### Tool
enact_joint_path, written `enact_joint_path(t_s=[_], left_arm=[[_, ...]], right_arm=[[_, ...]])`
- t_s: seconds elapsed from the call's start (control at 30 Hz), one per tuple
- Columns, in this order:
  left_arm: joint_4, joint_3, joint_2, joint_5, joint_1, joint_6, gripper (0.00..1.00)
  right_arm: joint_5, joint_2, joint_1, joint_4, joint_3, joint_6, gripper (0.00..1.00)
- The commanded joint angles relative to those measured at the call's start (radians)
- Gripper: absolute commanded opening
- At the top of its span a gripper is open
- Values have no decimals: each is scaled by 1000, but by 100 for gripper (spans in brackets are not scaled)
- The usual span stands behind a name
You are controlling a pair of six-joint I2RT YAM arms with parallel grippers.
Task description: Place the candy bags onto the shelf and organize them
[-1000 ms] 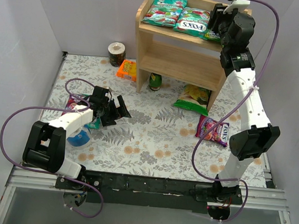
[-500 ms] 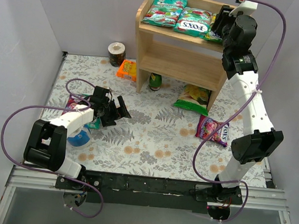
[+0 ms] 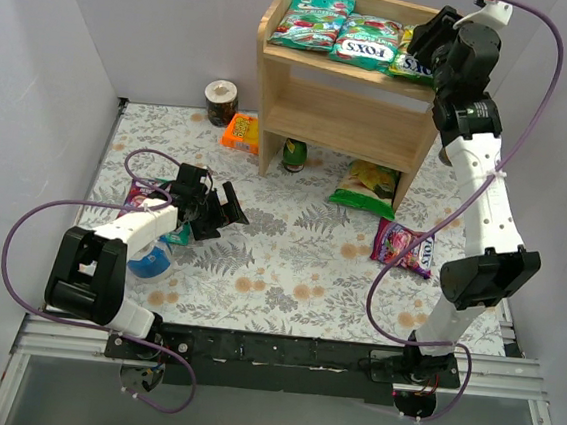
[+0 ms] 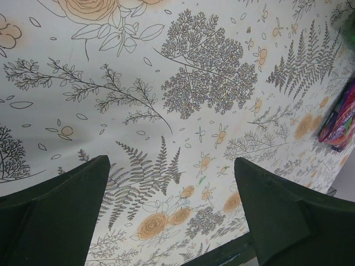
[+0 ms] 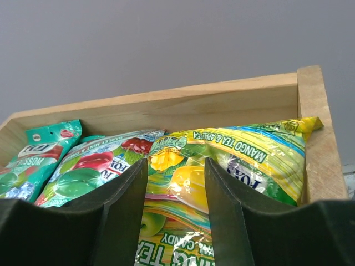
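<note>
The wooden shelf (image 3: 338,117) stands at the back. Its top tier holds two teal candy bags (image 3: 312,21) (image 3: 369,38) and a yellow-green one (image 3: 410,66) at the right end. My right gripper (image 3: 429,41) is open and hovers just above the yellow-green bag (image 5: 249,158), which leans upright between my fingers (image 5: 175,166). A purple bag (image 3: 404,246) lies on the cloth at the right. Another purple bag (image 3: 142,197) and a teal one (image 3: 176,232) lie partly under my left arm. My left gripper (image 3: 225,210) (image 4: 172,163) is open and empty above the cloth.
A larger green-and-yellow snack bag (image 3: 368,189) and a green can (image 3: 295,154) sit by the shelf's foot. An orange packet (image 3: 242,132) and a roll (image 3: 220,101) lie left of the shelf. A blue object (image 3: 148,258) sits by the left arm. Walls close in on both sides.
My right gripper has moved slightly to the right, still at the shelf's top tier, with the yellow-green bag between its fingers. The left arm has not moved.
</note>
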Motion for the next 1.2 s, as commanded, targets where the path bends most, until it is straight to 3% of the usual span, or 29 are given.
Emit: enact_joint_path(t_s=[0.0, 0.27, 0.43, 0.7, 0.87, 0.97, 1.07, 1.17], left_arm=[[1, 23, -38, -11, -4, 12, 96], [15, 13, -64, -12, -4, 4, 96], [38, 3, -110, -19, -4, -1, 98], [76, -15, -170, -19, -4, -1, 98], [94, -6, -181, 12, -4, 5, 98], [94, 8, -178, 29, -5, 13, 98], [93, 14, -176, 37, -4, 22, 98], [93, 13, -176, 40, -4, 25, 98]], right_arm=[[-130, 48, -17, -96, 121, 0, 54], [-189, -80, -17, 99, 153, -74, 66], [-197, -241, -17, 135, 69, -97, 72], [32, -469, -17, 1, -146, -122, 73], [136, -548, -17, -71, -226, -120, 68], [139, -539, -17, -63, -226, -128, 56], [103, -463, -19, -57, -151, -138, 41], [96, -342, -22, -76, -19, -139, 33]])
